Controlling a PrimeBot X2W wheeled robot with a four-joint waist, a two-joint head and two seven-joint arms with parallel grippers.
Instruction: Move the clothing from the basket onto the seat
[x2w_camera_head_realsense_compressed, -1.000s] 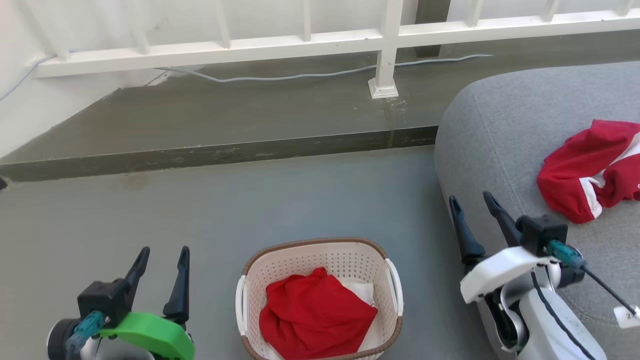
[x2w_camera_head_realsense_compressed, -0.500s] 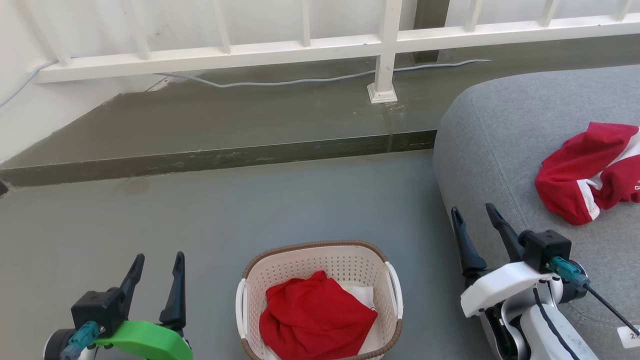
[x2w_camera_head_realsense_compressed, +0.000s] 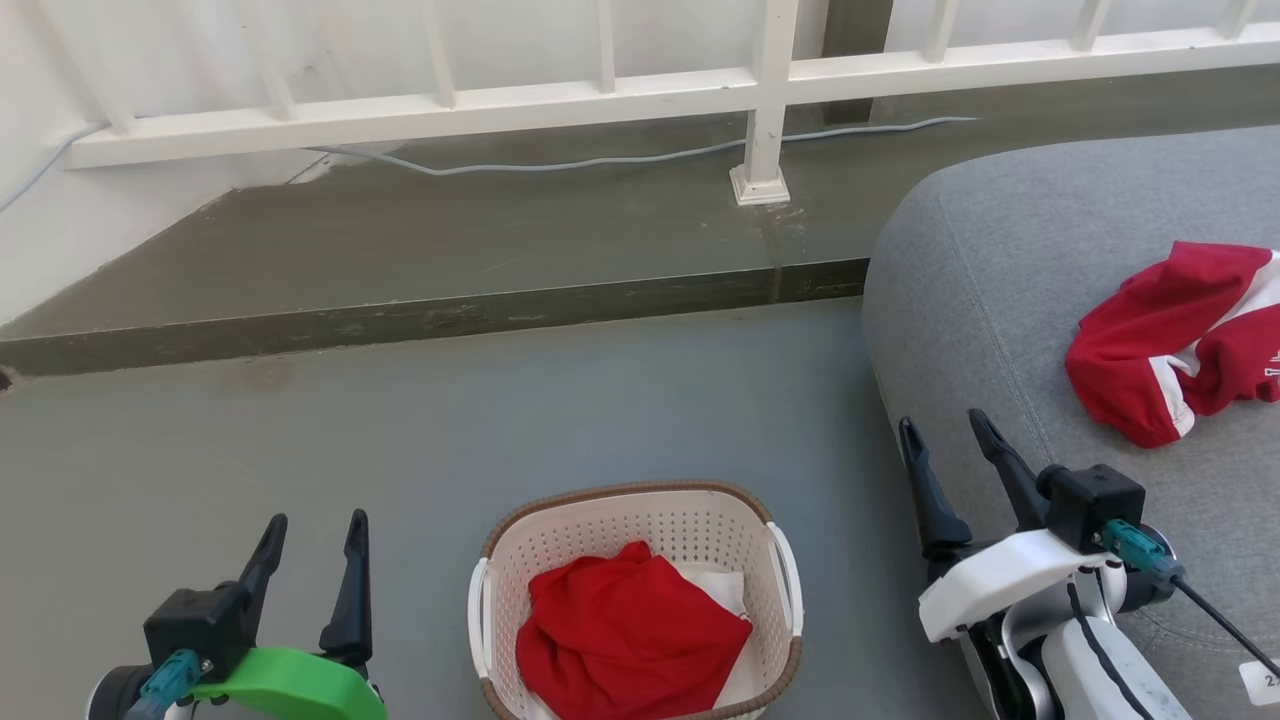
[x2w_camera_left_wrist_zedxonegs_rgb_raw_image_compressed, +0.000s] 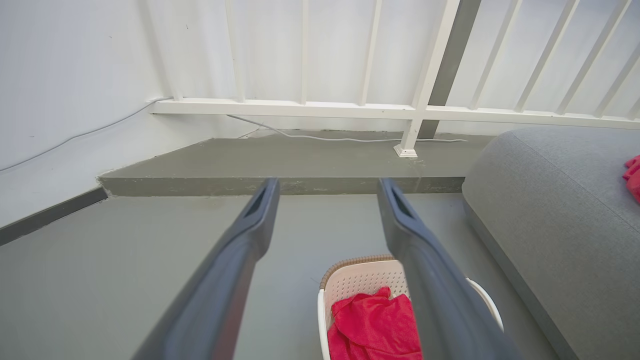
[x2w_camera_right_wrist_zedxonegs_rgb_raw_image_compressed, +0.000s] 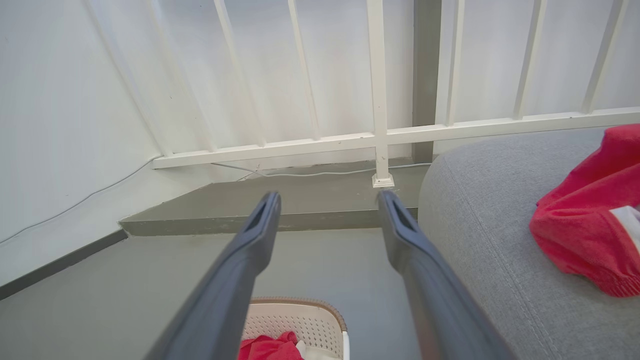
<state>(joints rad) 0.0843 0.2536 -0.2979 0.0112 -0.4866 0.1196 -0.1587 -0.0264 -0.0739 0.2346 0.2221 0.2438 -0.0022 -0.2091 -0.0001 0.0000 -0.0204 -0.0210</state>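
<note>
Fingers spread and empty, the left gripper (x2w_camera_head_realsense_compressed: 317, 518) and right gripper (x2w_camera_head_realsense_compressed: 942, 420) flank the basket (x2w_camera_head_realsense_compressed: 620, 492), lower centre, whose red garment (x2w_camera_head_realsense_compressed: 630, 630) likely needs grasping next.

- The large rounded grey fabric-upholstered seat (x2w_camera_head_realsense_compressed: 1000, 250), with stitched seams, takes up the right of the head view.
- A bunched bright-red garment with white stripes (x2w_camera_head_realsense_compressed: 1140, 350) lies on top of the seat, well in from its rounded front edge.
- The small oval cream plastic basket (x2w_camera_head_realsense_compressed: 650, 522) has perforated walls, a brown woven-look rim and white side handles. It stands upright on the grey floor (x2w_camera_head_realsense_compressed: 400, 450), near the seat but apart from it.
- A crumpled plain red garment (x2w_camera_head_realsense_compressed: 625, 630) fills most of the basket, with something white at its right (cloth or paper, unclear).
</note>
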